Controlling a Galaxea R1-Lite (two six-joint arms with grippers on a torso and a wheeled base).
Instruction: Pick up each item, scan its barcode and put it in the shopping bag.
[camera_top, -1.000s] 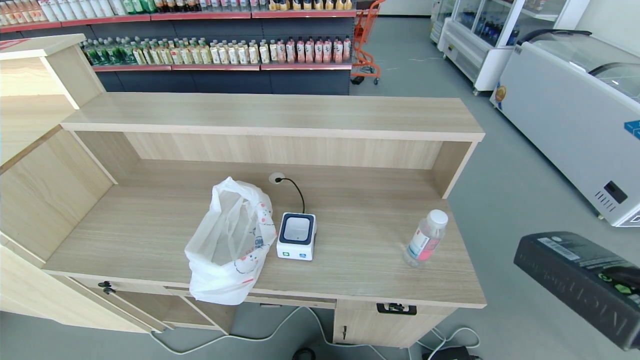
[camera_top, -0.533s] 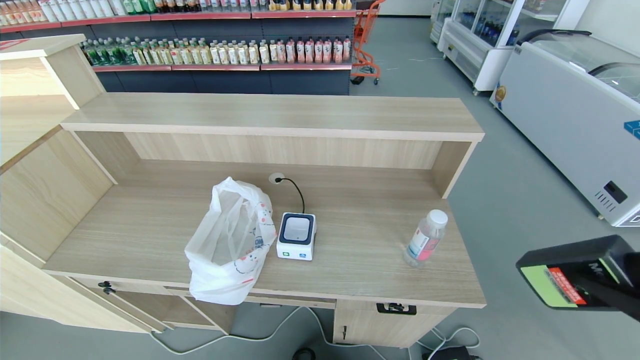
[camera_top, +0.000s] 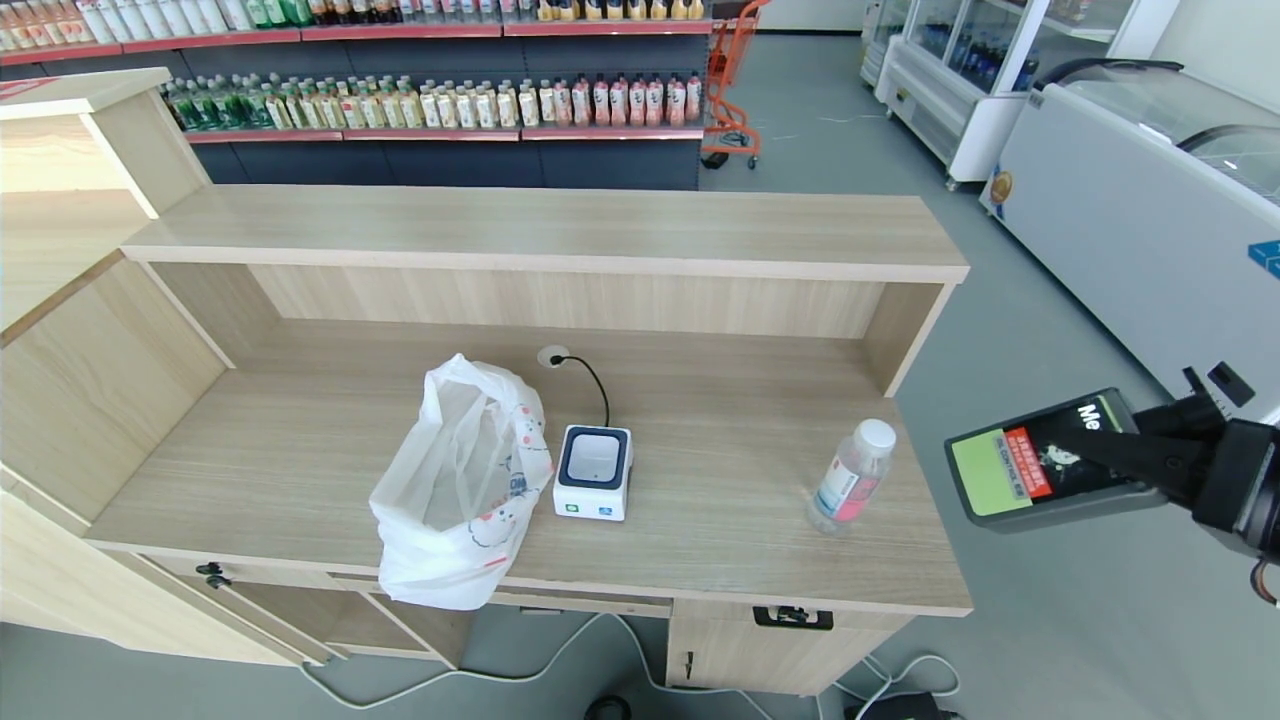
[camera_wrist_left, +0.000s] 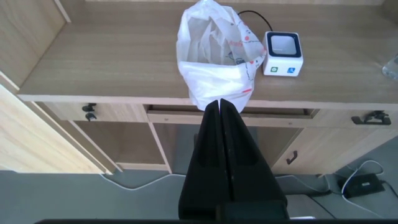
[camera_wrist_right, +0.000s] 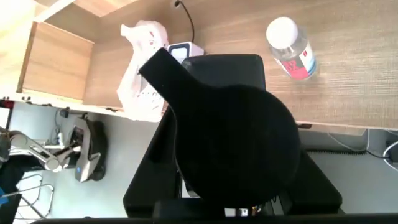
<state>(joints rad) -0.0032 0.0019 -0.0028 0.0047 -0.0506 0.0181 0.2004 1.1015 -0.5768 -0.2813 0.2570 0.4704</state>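
My right gripper (camera_top: 1125, 452) is shut on a black box (camera_top: 1040, 460) with a green and red end label, held in the air just off the counter's right end. In the right wrist view the black box (camera_wrist_right: 230, 118) covers the fingers. A clear water bottle (camera_top: 850, 478) with a pink label stands upright near the counter's right front corner. The white barcode scanner (camera_top: 593, 470) sits mid-counter, with the open white shopping bag (camera_top: 460, 490) right beside it on its left. My left gripper (camera_wrist_left: 220, 107) is shut with nothing in it, held high in front of the counter.
The wooden counter (camera_top: 700, 430) has a raised back shelf and a side wall on the left. The scanner's black cable (camera_top: 590, 375) runs to a hole at the back. Freezers (camera_top: 1130, 200) stand on the right, and bare counter lies between scanner and bottle.
The right gripper has come down a little and moved left toward the counter with the black box, which has turned so its green and red end faces me. Bag, scanner and bottle have not moved.
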